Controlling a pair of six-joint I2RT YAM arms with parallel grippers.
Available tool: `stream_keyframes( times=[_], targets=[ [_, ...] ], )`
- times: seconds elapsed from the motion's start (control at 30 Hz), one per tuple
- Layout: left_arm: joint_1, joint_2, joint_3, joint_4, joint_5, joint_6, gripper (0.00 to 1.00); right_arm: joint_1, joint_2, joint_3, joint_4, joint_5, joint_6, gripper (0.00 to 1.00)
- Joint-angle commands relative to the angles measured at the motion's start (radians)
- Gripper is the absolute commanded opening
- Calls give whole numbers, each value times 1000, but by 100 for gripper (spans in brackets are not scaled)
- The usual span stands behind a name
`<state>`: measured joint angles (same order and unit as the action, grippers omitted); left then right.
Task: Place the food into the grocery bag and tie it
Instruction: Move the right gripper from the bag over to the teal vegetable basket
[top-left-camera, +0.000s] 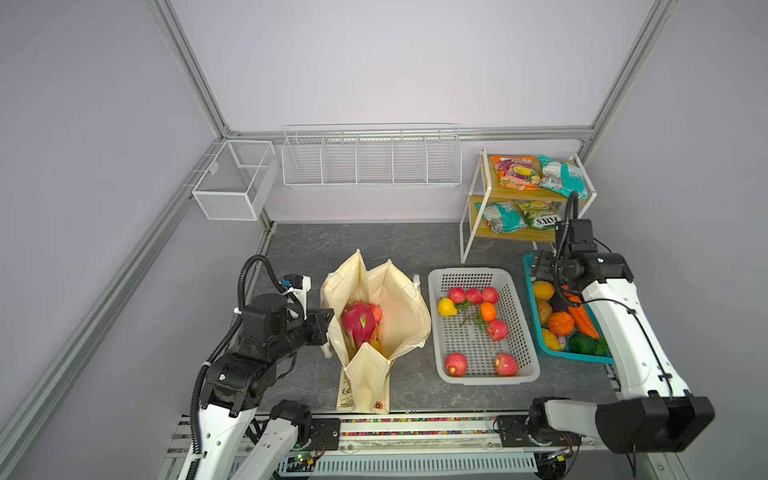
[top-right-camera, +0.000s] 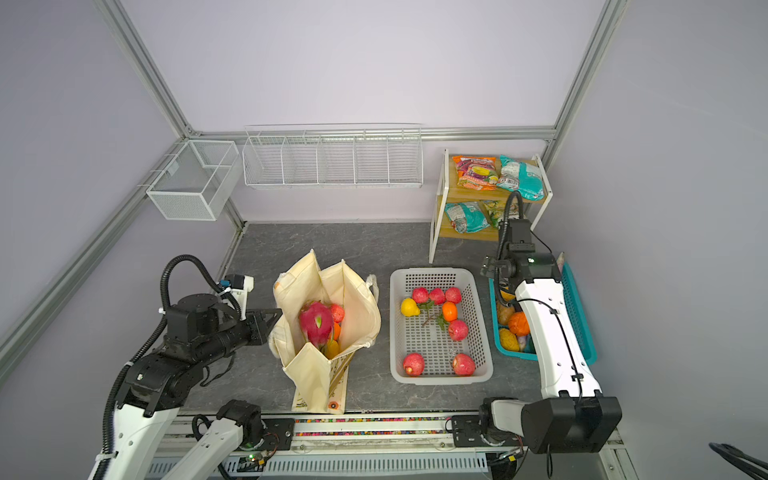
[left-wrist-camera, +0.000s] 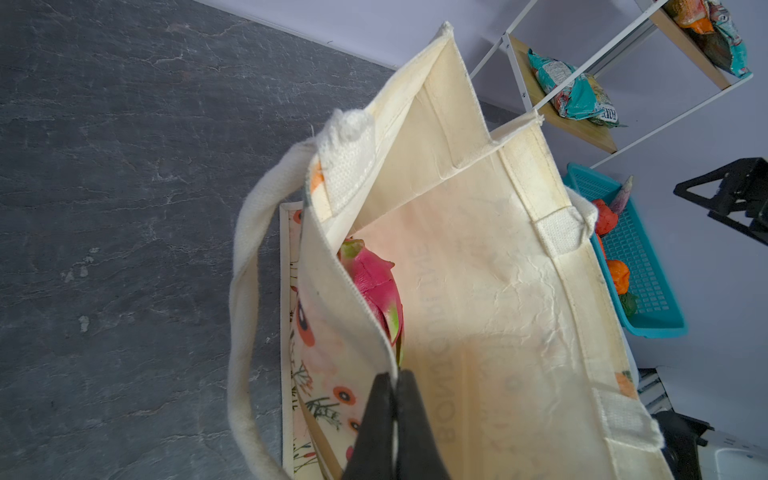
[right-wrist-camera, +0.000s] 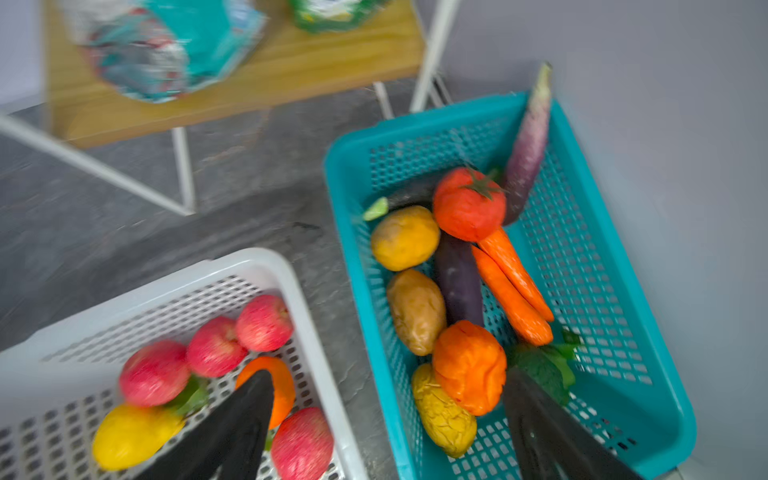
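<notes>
The left tool (left-wrist-camera: 395, 384) is pinched shut on the left rim of the grocery bag (top-left-camera: 399, 307), holding its mouth open near the front edge of the tabletop (top-left-camera: 374, 241). The right tool (right-wrist-camera: 386, 376), spread wide and empty, hangs by the teal basket (right-wrist-camera: 648, 415) at the right edge. It should centre over one piece of food (right-wrist-camera: 469, 365) before closing.

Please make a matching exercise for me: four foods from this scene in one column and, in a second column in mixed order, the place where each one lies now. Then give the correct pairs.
Column 1
1. dragon fruit
2. carrots
3. six red apples
4. snack packets

Column 2
A. on the wooden shelf rack
B. in the white basket
C. inside the grocery bag
D. in the teal basket

Pairs: 1-C, 2-D, 3-B, 4-A
</notes>
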<state>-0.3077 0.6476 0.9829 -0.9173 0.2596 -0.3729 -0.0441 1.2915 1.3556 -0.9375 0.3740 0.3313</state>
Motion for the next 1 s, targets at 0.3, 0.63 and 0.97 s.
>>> stream_keyframes(
  times=[0.3, 0.63, 0.97],
  targets=[
    [-1, 4, 20, -28, 10, 12, 0, -304, 105, -157, 167, -131, 133, 89],
    [-1, 16, 45, -44, 9, 11, 0, -352, 183, -221, 209, -174, 158, 89],
    [0, 7, 36, -43, 3, 9, 0, -359, 239, -269, 233, -197, 173, 89]
  ],
)
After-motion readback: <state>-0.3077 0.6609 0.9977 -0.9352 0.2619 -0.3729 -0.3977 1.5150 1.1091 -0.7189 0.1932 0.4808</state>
